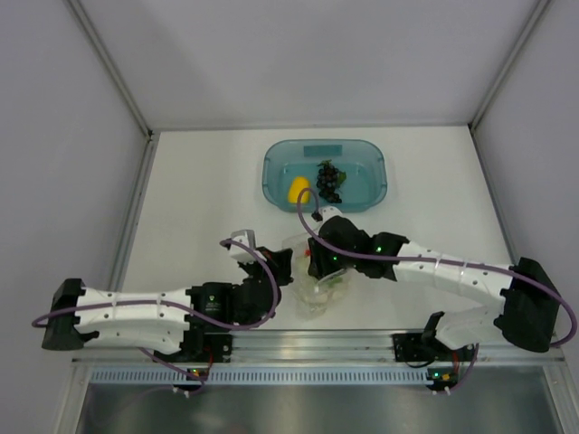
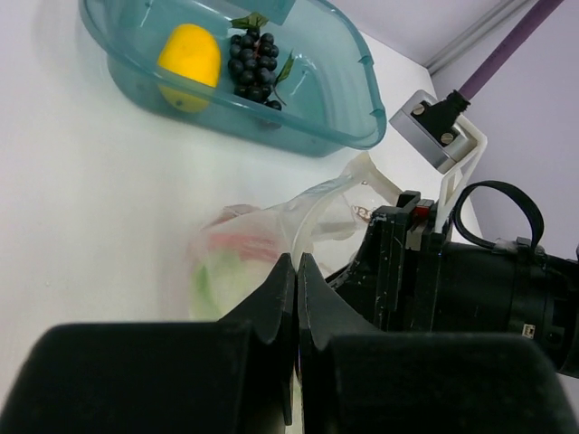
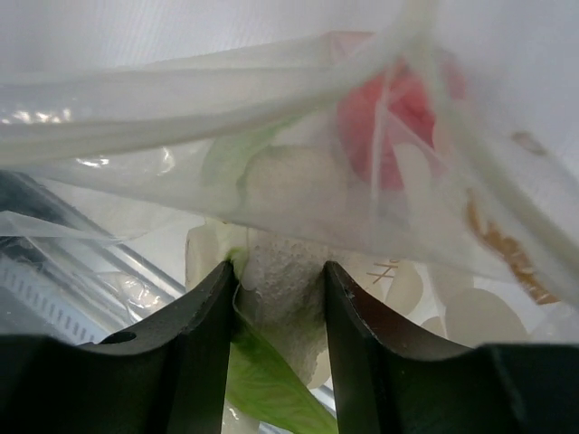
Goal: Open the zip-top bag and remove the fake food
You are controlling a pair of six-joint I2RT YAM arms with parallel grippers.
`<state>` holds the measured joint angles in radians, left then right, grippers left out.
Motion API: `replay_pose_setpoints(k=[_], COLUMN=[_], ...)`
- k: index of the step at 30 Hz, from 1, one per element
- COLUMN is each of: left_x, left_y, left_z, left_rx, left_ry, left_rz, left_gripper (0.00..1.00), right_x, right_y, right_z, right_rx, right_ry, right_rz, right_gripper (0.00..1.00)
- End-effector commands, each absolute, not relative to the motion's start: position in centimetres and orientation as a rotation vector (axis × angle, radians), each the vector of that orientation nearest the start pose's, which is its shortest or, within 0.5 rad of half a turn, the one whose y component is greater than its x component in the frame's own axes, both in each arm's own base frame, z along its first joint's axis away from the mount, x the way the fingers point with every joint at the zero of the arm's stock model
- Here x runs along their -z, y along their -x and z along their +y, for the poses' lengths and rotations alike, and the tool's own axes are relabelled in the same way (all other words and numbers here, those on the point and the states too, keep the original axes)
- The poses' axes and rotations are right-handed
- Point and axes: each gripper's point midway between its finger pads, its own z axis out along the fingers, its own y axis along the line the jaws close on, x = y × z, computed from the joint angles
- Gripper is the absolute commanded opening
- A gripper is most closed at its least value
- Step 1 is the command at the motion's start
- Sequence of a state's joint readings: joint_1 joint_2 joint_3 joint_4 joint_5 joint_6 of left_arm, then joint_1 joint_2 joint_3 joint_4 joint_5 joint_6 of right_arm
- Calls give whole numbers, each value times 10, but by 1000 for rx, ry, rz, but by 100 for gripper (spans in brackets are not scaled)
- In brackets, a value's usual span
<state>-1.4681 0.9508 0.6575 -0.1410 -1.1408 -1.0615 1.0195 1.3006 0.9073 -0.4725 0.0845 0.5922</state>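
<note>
Right wrist view shows my right gripper point(image 3: 279, 271) pinching the cauliflower point(image 3: 282, 312) between both fingers, under the film of the zip-top bag point(image 1: 317, 297). The apple point(image 3: 398, 117) shows red through the plastic. The bag lies just on my side of the teal tray point(image 1: 273, 172), which holds the yellow fruit point(image 1: 298, 189) and the grape bunch point(image 1: 329, 181). My left gripper point(image 2: 297, 264) is pressed together at the bag's rim; I cannot tell whether film is caught.
</note>
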Motion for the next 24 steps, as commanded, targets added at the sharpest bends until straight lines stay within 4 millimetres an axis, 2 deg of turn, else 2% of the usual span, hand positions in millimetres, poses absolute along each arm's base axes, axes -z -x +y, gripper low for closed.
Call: replay_pose_setpoints(k=[1, 6, 7, 11, 16, 24], left_x=[-258, -262, -260, -257, -255, -246], left_y=[-171, -167, -166, -167, -170, -177], left_z=[-266, -286, -288, -294, -288, -271], left_rx=[736, 752, 749, 719, 691, 641], left_ry=[293, 195, 184, 148, 171, 241], left_rz=[1732, 1752, 1756, 1766, 1755, 1735], left_gripper=[0, 0, 0, 0, 0, 0], right_x=[-165, -198, -206, -221, -236, -253], right_y=[-177, -179, -182, -186, -187, -176], right_z=[305, 315, 315, 309, 297, 281], right_rx=[-651, -689, -681, -627, -587, -588], right_ry=[506, 494, 488, 492, 482, 558], right_rz=[2338, 2273, 2255, 2232, 2207, 2192], right_gripper=[12, 11, 11, 11, 11, 9])
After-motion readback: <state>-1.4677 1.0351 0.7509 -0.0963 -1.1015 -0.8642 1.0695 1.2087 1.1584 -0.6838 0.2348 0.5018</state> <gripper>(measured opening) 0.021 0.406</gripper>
